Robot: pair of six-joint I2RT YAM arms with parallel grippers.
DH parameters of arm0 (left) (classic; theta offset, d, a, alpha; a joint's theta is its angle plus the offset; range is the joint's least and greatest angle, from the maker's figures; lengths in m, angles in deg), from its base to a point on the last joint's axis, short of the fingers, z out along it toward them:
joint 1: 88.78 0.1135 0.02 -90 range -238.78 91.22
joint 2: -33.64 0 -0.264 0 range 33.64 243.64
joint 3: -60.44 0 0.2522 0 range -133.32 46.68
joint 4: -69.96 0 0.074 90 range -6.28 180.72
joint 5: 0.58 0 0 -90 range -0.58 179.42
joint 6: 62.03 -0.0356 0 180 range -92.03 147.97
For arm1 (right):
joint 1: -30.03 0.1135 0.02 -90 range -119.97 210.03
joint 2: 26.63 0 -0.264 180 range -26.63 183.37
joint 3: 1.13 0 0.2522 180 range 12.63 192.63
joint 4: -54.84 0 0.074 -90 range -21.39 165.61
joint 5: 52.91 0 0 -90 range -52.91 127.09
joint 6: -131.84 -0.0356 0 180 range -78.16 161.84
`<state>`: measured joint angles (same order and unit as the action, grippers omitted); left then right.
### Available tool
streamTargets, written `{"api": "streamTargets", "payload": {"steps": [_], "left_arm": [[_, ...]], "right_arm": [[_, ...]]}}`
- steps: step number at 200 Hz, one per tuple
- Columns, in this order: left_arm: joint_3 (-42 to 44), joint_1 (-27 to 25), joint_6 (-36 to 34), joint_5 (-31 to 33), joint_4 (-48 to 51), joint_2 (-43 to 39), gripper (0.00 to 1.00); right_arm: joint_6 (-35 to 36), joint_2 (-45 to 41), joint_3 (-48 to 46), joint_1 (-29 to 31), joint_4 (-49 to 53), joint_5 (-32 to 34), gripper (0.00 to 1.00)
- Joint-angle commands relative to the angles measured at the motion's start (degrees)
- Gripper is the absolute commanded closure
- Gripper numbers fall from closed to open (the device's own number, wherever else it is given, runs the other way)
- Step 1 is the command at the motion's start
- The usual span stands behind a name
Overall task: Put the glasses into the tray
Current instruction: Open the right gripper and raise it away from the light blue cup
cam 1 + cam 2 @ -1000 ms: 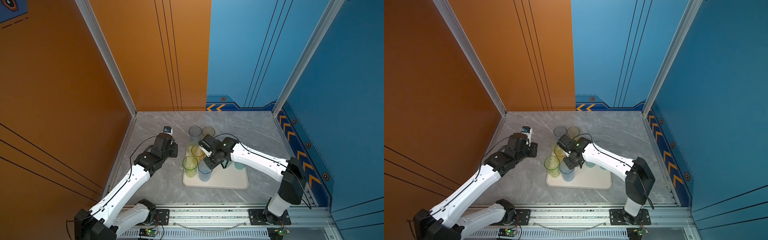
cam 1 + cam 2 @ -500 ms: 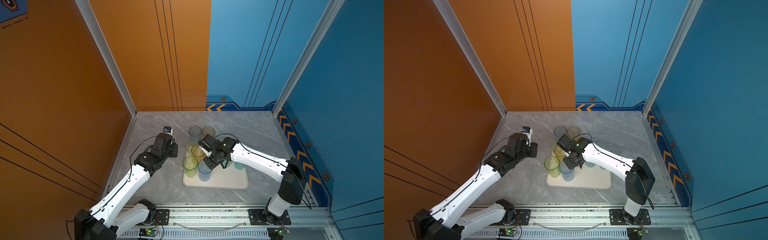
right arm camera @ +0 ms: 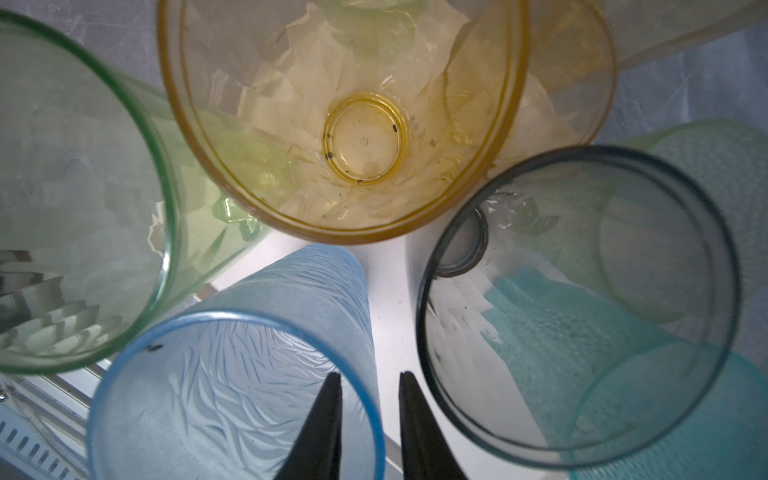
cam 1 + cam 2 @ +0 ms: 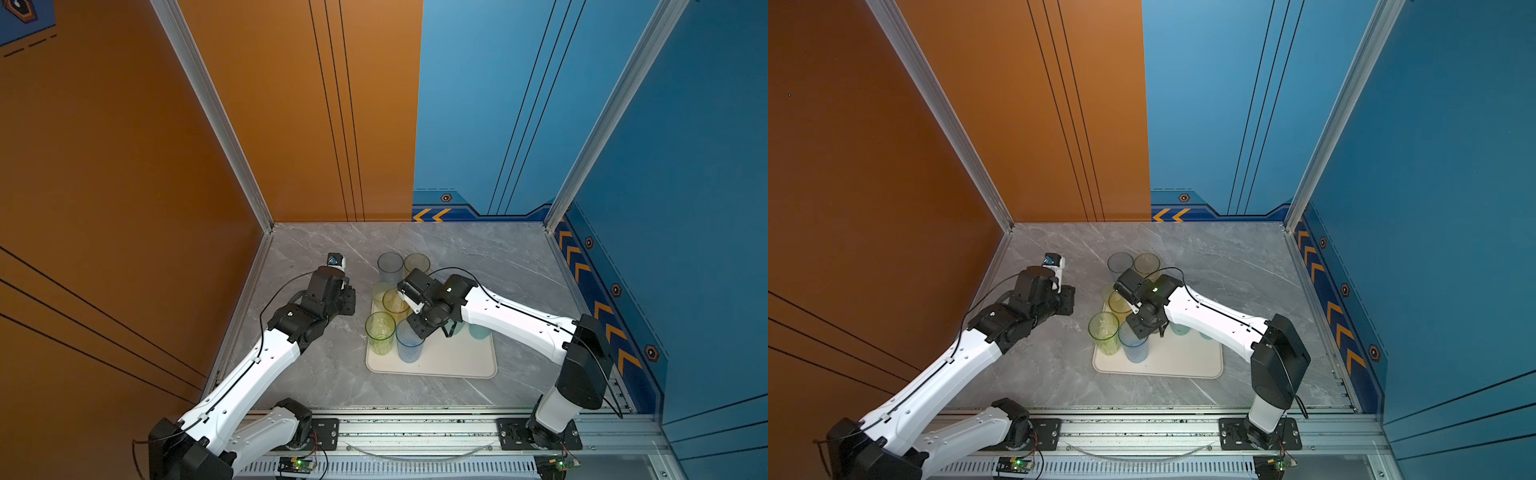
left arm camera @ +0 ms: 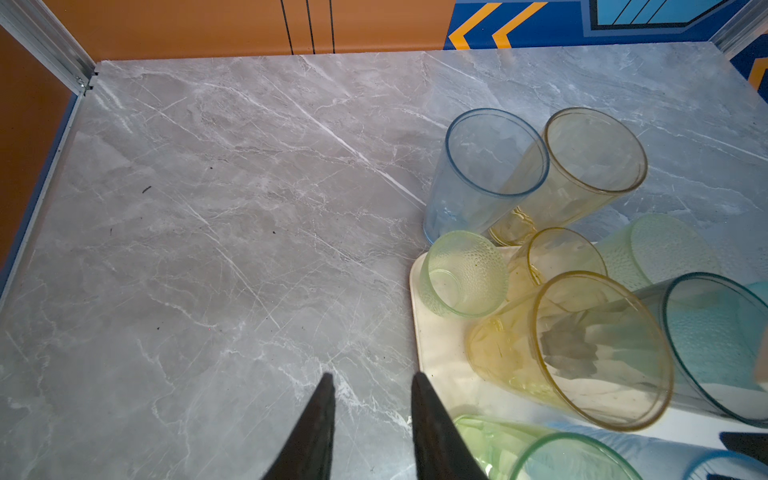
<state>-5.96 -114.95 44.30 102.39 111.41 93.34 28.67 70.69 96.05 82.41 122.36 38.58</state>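
The cream tray [image 4: 453,365] lies near the table's front and holds several glasses. A tall blue glass [image 4: 409,345] stands at its front left beside a green glass [image 4: 379,332]. My right gripper [image 3: 370,374] is open astride the blue glass's [image 3: 232,374] rim, one finger inside and one outside, with slight gaps. A yellow glass [image 3: 345,120] and a smoky grey glass [image 3: 582,311] stand close by. My left gripper [image 5: 372,376] is open and empty over bare table just left of the tray [image 5: 432,357]. Two glasses, pale blue [image 5: 486,166] and yellow [image 5: 582,166], stand on the table behind the tray.
Teal glasses [image 4: 480,331] sit at the tray's back right, partly under my right arm. The tray's front right part [image 4: 1187,361] is bare. Orange and blue walls enclose the grey marble table [image 4: 498,266]; a metal rail runs along its front edge.
My right gripper's jaws have spread apart around the blue glass's rim. Neither arm has visibly shifted, and the left gripper is unchanged.
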Motion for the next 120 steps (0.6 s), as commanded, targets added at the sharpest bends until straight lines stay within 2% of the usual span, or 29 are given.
{"api": "streamTargets", "payload": {"steps": [1, 42, 77, 120], "left_arm": [[-1.2, 0.6, -0.6, -1.2, 1.0, 0.0, 0.67], [-1.3, 0.6, -0.6, -1.3, 1.1, 0.9, 0.68], [-1.5, 0.6, -0.9, -0.8, 1.8, 1.5, 0.68], [-0.9, 0.4, -0.9, 0.6, 2.3, 2.4, 0.70]], "right_arm": [[-0.6, -2.9, -0.1, -0.3, -0.3, 0.5, 0.75], [-0.6, -5.0, -0.2, -0.9, -0.1, 1.7, 0.68], [-0.3, -9.2, -0.3, -2.4, 0.3, 2.3, 0.67], [-0.6, -17.2, -1.1, -6.7, -0.8, 8.6, 0.62]]}}
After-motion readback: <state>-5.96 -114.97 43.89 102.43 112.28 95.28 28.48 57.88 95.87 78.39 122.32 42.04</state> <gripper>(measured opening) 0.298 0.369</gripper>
